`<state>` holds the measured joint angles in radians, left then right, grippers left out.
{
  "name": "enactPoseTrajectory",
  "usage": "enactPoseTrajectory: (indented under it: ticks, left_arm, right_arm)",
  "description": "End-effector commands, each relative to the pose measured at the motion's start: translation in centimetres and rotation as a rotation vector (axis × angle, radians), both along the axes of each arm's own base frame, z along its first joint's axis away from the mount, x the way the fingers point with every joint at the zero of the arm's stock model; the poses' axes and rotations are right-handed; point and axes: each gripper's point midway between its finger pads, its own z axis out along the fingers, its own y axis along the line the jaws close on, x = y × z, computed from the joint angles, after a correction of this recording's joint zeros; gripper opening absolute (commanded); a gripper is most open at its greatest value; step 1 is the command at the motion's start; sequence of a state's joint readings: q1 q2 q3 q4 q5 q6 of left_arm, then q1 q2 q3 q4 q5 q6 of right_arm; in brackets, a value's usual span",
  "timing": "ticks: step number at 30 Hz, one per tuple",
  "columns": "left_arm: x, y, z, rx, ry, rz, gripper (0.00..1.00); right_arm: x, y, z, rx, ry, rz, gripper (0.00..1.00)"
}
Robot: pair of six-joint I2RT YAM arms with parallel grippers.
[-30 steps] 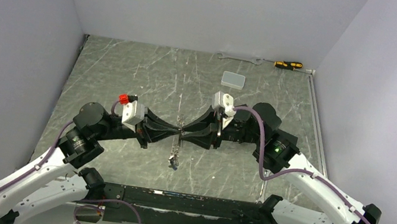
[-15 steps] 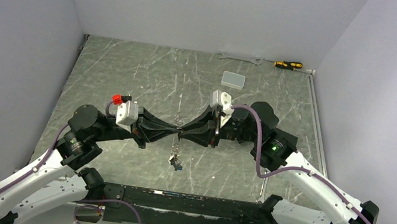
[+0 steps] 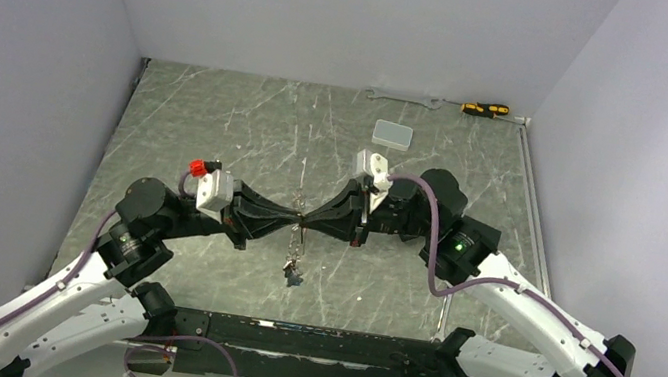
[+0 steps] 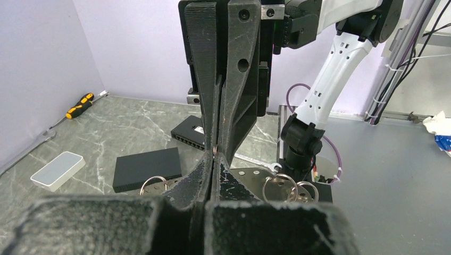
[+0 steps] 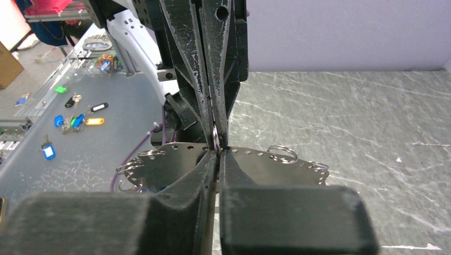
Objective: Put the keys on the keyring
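Observation:
My left gripper (image 3: 294, 220) and right gripper (image 3: 309, 218) meet tip to tip above the middle of the table. Both are shut on a thin silvery keyring seen edge-on, a sliver in the left wrist view (image 4: 214, 153) and clearer in the right wrist view (image 5: 215, 135). A small bunch of keys (image 3: 293, 265) with a blue tag (image 3: 296, 281) hangs below the tips. In both wrist views a grey perforated metal plate (image 5: 298, 170) with several split rings on its rim sits just below the tips. The black-framed tag lies among the loose keys off the table.
A white box (image 3: 392, 134) lies behind the right arm. A silver spanner (image 3: 405, 99) and a yellow-black screwdriver (image 3: 484, 108) lie at the back wall. A black box (image 4: 148, 168) shows in the left wrist view. Loose tagged keys (image 5: 80, 119) lie off the table.
Both grippers have hardly moved, but the right one has now shut. The hanging keys are still below them.

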<state>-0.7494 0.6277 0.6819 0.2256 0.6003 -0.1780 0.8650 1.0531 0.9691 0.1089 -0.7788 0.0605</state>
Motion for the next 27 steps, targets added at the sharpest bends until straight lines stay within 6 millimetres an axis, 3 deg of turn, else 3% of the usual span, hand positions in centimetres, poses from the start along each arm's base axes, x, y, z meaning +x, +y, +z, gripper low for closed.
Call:
enactPoseTrajectory:
  ticks: [1,4,9,13,15,18,22,24,27]
  left_arm:
    - [-0.3,0.3,2.0,-0.062,-0.064,0.003,0.00]
    - [-0.2,0.3,1.0,-0.033,-0.043,0.004,0.03]
    - [-0.8,1.1,-0.1,0.034,-0.032,0.019,0.46]
    - [-1.1,2.6,-1.3,0.139,-0.025,0.069,0.64]
    - [-0.8,3.5,-1.9,0.210,-0.038,0.110,0.65]
    - [-0.8,4.5,-2.6,0.305,-0.035,0.138,0.59]
    - [-0.8,4.2,-4.7,0.426,-0.010,0.092,0.62]
    - [-0.5,3.8,-5.7,0.472,0.020,0.073,0.61]
    - [0.0,2.7,-6.1,0.477,0.030,0.042,0.56]
  right_arm:
    - [0.1,0.1,1.7,0.036,-0.060,0.005,0.00]
    - [0.6,0.0,1.5,0.010,-0.057,-0.018,0.00]
    - [2.0,-0.1,-0.7,-0.131,-0.033,-0.078,0.00]
    - [3.9,-0.5,-2.4,-0.262,-0.007,-0.167,0.00]
    - [4.7,-0.7,-3.9,-0.347,0.015,-0.196,0.00]
    - [5.6,-1.3,-5.5,-0.465,0.032,-0.240,0.00]
    - [8.0,-3.2,-6.9,-0.645,-0.019,-0.397,0.00]
    - [8.0,-3.4,-7.0,-0.676,-0.045,-0.406,0.00]
    - [6.4,-2.7,-6.3,-0.643,-0.066,-0.325,0.00]
